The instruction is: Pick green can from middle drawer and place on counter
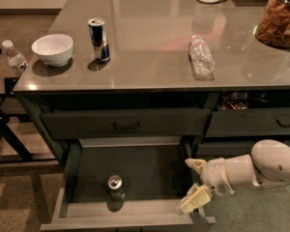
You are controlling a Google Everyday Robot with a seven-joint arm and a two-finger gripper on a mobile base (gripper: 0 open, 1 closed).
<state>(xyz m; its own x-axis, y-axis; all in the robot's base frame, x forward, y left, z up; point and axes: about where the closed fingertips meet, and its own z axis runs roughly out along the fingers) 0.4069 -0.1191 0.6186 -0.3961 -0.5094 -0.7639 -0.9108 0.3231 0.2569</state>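
The green can (pixel 116 187) stands upright in the open middle drawer (pixel 87 211), near its front left, silver top showing. My gripper (pixel 194 183) hangs over the drawer's right edge, to the right of the can and apart from it. Its two cream fingers are spread open and empty. The counter (pixel 150 37) lies above the drawers.
On the counter: a white bowl (pixel 52 49), a tall blue-and-silver can (pixel 99 39), a plastic bottle lying down (pixel 201 57), a jar of snacks (pixel 281 17) at the far right. A small water bottle (pixel 13 58) stands on a side table at left.
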